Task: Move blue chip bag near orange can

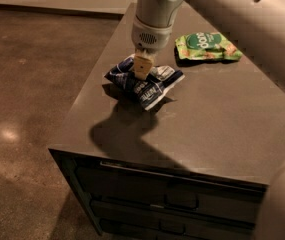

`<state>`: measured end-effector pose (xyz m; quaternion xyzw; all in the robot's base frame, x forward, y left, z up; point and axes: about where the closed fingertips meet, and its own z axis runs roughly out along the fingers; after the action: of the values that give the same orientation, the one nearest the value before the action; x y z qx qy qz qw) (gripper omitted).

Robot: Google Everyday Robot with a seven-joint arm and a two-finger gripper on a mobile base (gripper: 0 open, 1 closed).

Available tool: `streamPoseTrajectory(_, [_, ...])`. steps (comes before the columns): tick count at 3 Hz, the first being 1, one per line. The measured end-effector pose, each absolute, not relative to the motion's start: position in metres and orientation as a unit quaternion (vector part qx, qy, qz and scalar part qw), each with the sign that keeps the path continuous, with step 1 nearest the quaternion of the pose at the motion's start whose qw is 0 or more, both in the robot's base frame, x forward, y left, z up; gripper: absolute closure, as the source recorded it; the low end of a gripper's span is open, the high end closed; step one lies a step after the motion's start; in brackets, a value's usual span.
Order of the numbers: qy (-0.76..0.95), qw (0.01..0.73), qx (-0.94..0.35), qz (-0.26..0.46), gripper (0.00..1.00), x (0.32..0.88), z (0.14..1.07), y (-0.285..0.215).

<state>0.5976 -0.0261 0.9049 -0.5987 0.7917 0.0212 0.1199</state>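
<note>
The blue chip bag (149,86), crumpled dark navy foil with white lettering, is at the left side of the dark cabinet top (222,129). My gripper (142,68) comes down from above and is shut on the bag's upper middle, with a tan fingertip (141,66) showing against the foil. The bag hangs at or just above the surface. The orange can is hidden behind my arm (154,14).
A green snack bag (207,45) lies flat at the far right of the cabinet top. The cabinet's left edge (89,91) drops to a brown floor. Drawers with handles (182,199) face me at the front.
</note>
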Motion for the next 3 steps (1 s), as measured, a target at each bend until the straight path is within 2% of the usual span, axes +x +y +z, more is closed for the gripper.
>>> streamPoseTrajectory(1, [0.793, 0.119, -0.597, 0.015, 0.87, 0.619, 0.906, -0.019])
streamPoseTrajectory(3, [0.822, 0.128, -0.554, 0.002, 0.41, 0.651, 0.91, -0.049])
